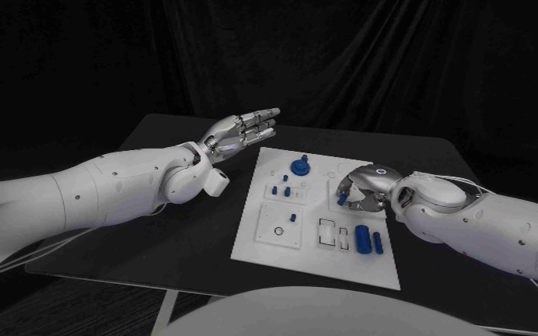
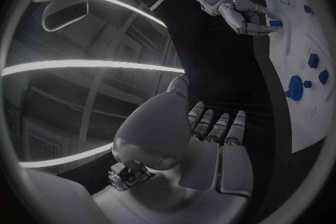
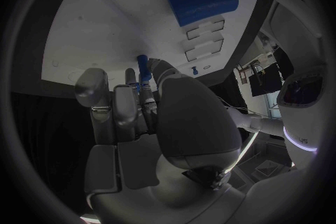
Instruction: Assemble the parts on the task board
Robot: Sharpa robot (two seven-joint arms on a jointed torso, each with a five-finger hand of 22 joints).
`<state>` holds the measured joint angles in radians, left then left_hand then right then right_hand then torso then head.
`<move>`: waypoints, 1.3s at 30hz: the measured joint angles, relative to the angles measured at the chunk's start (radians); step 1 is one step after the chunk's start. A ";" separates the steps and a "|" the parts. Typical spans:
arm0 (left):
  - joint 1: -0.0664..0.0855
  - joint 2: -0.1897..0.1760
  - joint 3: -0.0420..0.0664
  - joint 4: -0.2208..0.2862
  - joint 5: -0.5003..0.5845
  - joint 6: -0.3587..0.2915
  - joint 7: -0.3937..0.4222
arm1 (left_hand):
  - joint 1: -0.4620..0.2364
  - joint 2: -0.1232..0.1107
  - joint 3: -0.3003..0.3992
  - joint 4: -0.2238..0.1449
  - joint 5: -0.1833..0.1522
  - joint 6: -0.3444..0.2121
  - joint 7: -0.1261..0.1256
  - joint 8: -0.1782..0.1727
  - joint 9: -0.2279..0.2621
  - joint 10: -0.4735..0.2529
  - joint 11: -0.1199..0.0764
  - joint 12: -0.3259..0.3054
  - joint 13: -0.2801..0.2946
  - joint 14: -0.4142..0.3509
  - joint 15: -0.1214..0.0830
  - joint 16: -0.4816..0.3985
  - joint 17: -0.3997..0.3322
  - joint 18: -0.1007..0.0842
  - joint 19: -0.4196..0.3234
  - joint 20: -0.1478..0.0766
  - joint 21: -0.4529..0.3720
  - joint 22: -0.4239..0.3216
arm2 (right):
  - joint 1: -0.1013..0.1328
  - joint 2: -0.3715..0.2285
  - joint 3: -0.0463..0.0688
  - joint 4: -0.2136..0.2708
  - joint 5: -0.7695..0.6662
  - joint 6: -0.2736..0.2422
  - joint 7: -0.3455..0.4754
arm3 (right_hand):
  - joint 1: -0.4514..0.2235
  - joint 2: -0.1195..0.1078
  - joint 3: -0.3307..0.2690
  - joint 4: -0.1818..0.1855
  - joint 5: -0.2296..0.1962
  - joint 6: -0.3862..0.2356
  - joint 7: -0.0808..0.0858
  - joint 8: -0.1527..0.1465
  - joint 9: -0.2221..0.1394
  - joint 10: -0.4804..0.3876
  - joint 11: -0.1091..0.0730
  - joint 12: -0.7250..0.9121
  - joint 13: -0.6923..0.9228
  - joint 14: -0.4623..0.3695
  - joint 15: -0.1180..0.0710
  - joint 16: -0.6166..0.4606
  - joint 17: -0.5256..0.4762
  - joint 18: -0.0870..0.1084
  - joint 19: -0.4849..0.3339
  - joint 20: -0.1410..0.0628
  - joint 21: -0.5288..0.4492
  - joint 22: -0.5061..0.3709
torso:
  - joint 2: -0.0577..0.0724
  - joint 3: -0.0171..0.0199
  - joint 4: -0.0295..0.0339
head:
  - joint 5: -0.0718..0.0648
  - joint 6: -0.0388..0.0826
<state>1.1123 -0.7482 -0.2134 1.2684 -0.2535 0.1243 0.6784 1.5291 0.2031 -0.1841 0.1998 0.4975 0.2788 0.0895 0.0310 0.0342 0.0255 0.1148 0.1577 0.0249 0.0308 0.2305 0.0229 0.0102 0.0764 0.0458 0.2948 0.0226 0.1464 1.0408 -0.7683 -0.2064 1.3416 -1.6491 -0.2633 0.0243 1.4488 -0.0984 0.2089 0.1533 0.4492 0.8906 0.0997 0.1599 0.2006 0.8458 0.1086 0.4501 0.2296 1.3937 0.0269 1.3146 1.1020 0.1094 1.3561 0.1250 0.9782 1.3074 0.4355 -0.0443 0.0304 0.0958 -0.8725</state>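
Right hand pinching a small blue peg over the task board; left hand idle.

The right hand (image 1: 361, 190) sits at the task board's (image 1: 289, 254) right edge, fingers curled, pinching a small blue peg (image 3: 143, 61) at its upper end; the peg's lower tip is clear above the board face. The peg is judged light, rigid and smooth, so likely to slip or tilt: hold it on the shank, leaving the tip free. The left hand (image 1: 238, 133) is raised past the board's far left corner, fingers straight and side by side, holding nothing. A blue knob (image 1: 301, 166) stands near the far edge; two blue cylinders (image 1: 369, 239) lie near the right edge. The black table (image 1: 179, 219) is flat and matte; dark curtains hang behind.
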 measured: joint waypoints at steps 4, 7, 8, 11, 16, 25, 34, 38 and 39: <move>-0.004 0.000 0.000 -0.002 0.000 0.002 0.000 | 0.000 0.000 0.003 -0.003 0.000 0.000 0.000 0.000 0.000 0.000 0.000 0.000 0.000 0.000 0.000 0.000 0.000 0.000 0.000 0.000 0.000 -0.002 | -0.001 0.001 0.000 -0.001 0.001 -0.003 0.008 | 0.011 0.000 0.031 -0.015 0.027 0.040 0.004 0.030 0.019 0.036 -0.008 0.007 -0.002 0.000 0.000 0.004 0.002 0.000 0.000 0.000 0.009 0.000 | 0.000 0.0001 0.0000 | 0.000 0.000; -0.007 0.000 0.000 -0.002 0.000 0.003 0.000 | 0.000 0.000 0.001 -0.004 0.000 0.000 0.000 0.000 0.000 0.000 0.000 0.000 0.000 -0.003 0.003 0.000 0.000 0.000 0.000 0.000 0.000 -0.001 | -0.001 0.002 0.000 -0.001 0.001 -0.009 0.014 | 0.011 0.000 0.044 -0.028 0.029 0.060 0.011 0.055 0.036 0.057 -0.014 0.015 -0.002 0.004 -0.004 0.004 0.006 0.000 0.000 0.000 0.020 0.000 | 0.000 0.0001 0.0000 | 0.002 0.000; -0.007 0.000 0.000 -0.002 0.000 0.003 0.000 | 0.000 0.000 0.000 -0.006 0.000 0.000 0.000 0.000 0.000 0.000 0.000 0.000 0.000 -0.004 0.004 0.000 0.000 0.000 0.000 0.000 0.000 -0.002 | -0.001 0.002 0.000 -0.001 0.001 -0.011 0.017 | 0.018 -0.001 0.048 -0.032 0.029 0.063 0.014 0.061 0.039 0.062 -0.019 0.015 -0.002 0.004 -0.004 0.008 0.008 0.000 0.002 -0.002 0.021 0.000 | 0.000 0.0001 0.0001 | 0.002 0.000; -0.009 -0.001 0.000 -0.002 0.000 0.003 0.000 | 0.004 0.004 0.000 -0.006 0.000 0.000 0.000 0.000 0.000 0.000 0.000 0.000 0.000 -0.004 0.004 0.000 0.000 0.000 0.000 0.000 0.000 -0.001 | -0.002 0.002 0.000 -0.001 0.001 -0.018 0.023 | 0.024 -0.006 0.066 -0.050 0.044 0.080 0.020 0.089 0.056 0.085 -0.029 0.030 0.002 0.005 -0.016 0.011 0.010 0.000 0.007 -0.007 0.032 0.000 | 0.000 0.0001 0.0003 | 0.002 0.000; -0.010 -0.001 0.000 -0.003 0.000 0.004 0.000 | 0.004 0.004 0.003 -0.008 0.005 0.000 0.000 0.000 0.000 0.000 0.000 0.000 0.000 -0.004 0.004 0.000 0.001 0.000 0.000 0.000 0.000 -0.001 | -0.002 0.001 0.000 -0.001 0.001 -0.027 0.030 | 0.031 -0.009 0.087 -0.072 0.064 0.091 0.031 0.133 0.061 0.115 -0.036 0.043 0.006 0.011 -0.029 0.010 0.013 0.000 0.011 -0.018 0.047 0.001 | 0.000 0.0000 0.0003 | 0.004 0.000; -0.012 0.001 0.000 -0.004 0.000 0.005 0.000 | 0.004 0.004 0.005 -0.011 0.005 0.000 0.000 0.000 0.000 0.000 0.000 0.000 0.000 -0.004 0.004 0.000 0.001 0.000 0.000 0.000 0.000 -0.001 | -0.002 -0.006 0.000 0.008 0.002 -0.048 0.037 | 0.035 -0.013 0.098 -0.085 0.065 0.105 0.027 0.150 0.060 0.134 -0.044 0.051 0.013 0.014 -0.032 0.010 0.015 0.000 0.016 -0.023 0.058 0.001 | -0.001 0.0000 0.0003 | 0.006 0.000; -0.013 0.001 0.000 -0.004 0.000 0.006 0.000 | 0.004 0.004 0.005 -0.011 0.010 0.000 0.000 0.000 0.000 0.000 0.000 0.000 0.000 -0.004 0.004 0.000 0.001 0.000 0.000 0.000 0.000 -0.002 | 0.023 -0.025 0.000 0.047 0.003 -0.068 0.036 | 0.037 -0.013 0.100 -0.088 0.060 0.105 0.027 0.161 0.060 0.133 -0.044 0.051 0.013 0.014 -0.032 0.010 0.013 0.000 0.013 -0.026 0.058 0.001 | -0.001 -0.0001 -0.0001 | 0.012 0.000; -0.014 0.001 0.000 -0.004 0.000 0.006 0.000 | 0.004 0.004 0.005 -0.011 0.010 0.000 0.000 0.000 0.000 0.000 0.000 0.000 0.000 -0.004 0.004 0.000 0.001 0.000 0.000 0.000 0.000 -0.002 | 0.052 -0.039 0.000 0.082 0.004 -0.065 0.032 | 0.035 -0.011 0.103 -0.090 0.056 0.096 0.029 0.173 0.060 0.133 -0.044 0.050 0.012 0.014 -0.032 0.010 0.007 0.000 0.012 -0.027 0.058 0.000 | -0.001 -0.0001 -0.0002 | 0.016 0.000; -0.014 0.001 0.000 -0.004 0.000 0.006 0.000 | 0.004 0.004 0.006 -0.011 0.010 0.000 0.000 0.000 0.000 0.000 0.000 0.000 0.000 -0.004 0.004 0.000 0.001 0.000 0.000 0.000 0.000 -0.002 | 0.060 -0.043 0.000 0.093 0.004 -0.063 0.030 | 0.034 -0.010 0.104 -0.092 0.056 0.095 0.029 0.173 0.060 0.133 -0.044 0.050 0.012 0.014 -0.032 0.010 0.005 0.000 0.012 -0.027 0.058 0.001 | -0.002 -0.0001 -0.0003 | 0.017 0.000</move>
<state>1.0987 -0.7468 -0.2134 1.2642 -0.2535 0.1305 0.6784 1.5330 0.2070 -0.1786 0.1887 0.5072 0.2788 0.0895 0.0310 0.0341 0.0254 0.1148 0.1577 0.0249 0.0272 0.2341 0.0229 0.0107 0.0763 0.0458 0.2948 0.0226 0.1440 1.1003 -0.8113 -0.2063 1.4343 -1.6451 -0.3267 0.0544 1.4826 -0.1088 0.3130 0.0617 0.5054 0.9860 0.1284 0.3326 0.2604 0.9793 0.0644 0.5005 0.2419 1.4079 -0.0054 1.3250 1.1073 0.1093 1.3684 0.0982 1.0365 1.3079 0.4339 -0.0444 0.0301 0.1127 -0.8725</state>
